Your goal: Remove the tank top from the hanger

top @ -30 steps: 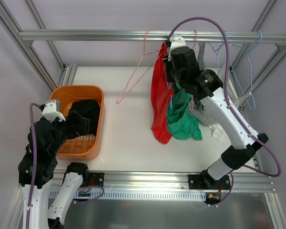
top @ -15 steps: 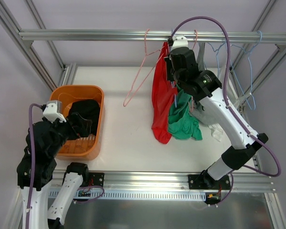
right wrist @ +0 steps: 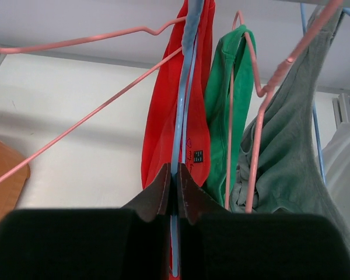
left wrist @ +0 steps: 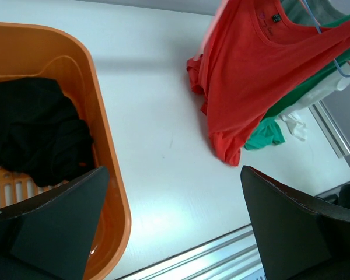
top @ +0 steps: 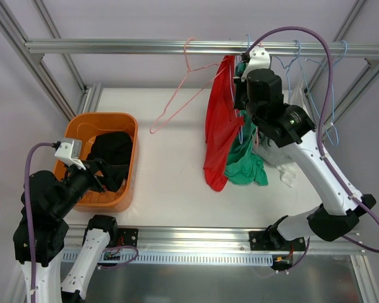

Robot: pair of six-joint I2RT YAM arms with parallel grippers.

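My right tool (right wrist: pixel 174 186) pinches blue hanger (right wrist: pixel 183 105), now further right.
Red tank top (top: pixel 220 136) still on; left tool (left wrist: pixel 172 175) spread.

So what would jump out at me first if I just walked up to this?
The red tank top, hanging from the overhead rail right of centre beside a green garment, is the loudest thing. The right gripper is pinched shut on the blue hanger threaded through it. At the left, an orange basket holds a black garment, with the left gripper open nearby.
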